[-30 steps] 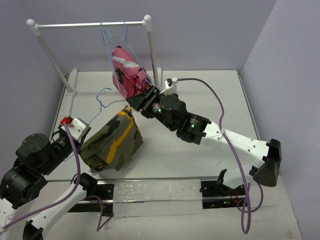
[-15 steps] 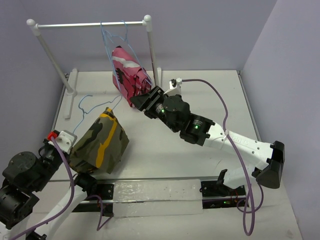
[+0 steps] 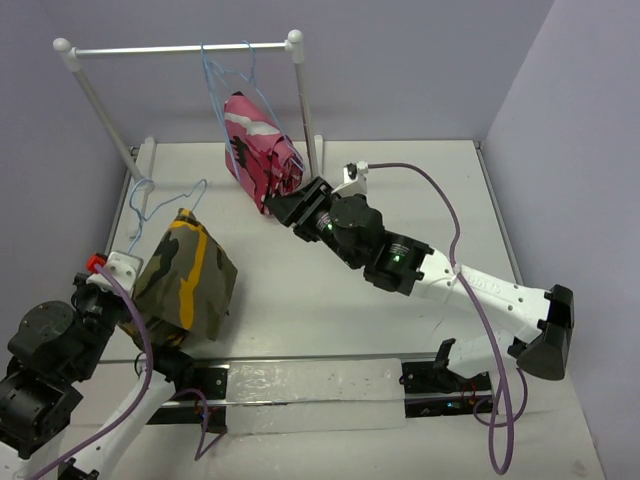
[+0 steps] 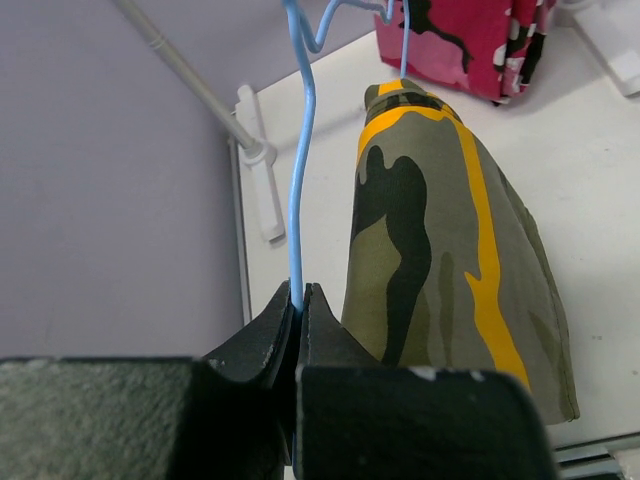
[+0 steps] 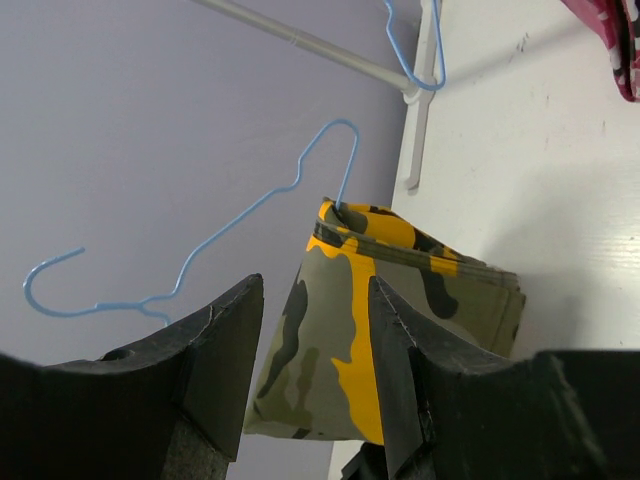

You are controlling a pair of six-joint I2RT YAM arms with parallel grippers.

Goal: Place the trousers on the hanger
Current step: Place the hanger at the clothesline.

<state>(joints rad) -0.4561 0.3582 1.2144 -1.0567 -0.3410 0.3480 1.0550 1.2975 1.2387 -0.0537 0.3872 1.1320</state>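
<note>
The olive camouflage trousers, patched with black and striped with orange-yellow, hung folded over the light-blue wire hanger at the left side of the table, near its front edge. One wire ran into the top of the fold, and the cloth draped down from there in a widening shape. Whether its lower edge touched the table could not be told. The left gripper was clamped shut on a bare stretch of the hanger's wire just beside the trousers, with the hook end rising above it. The right gripper stood apart toward the middle of the table, its jaws parted and holding nothing, close to the pink camouflage garment. That garment hung on another blue hanger from the white rail stand at the back.
</note>
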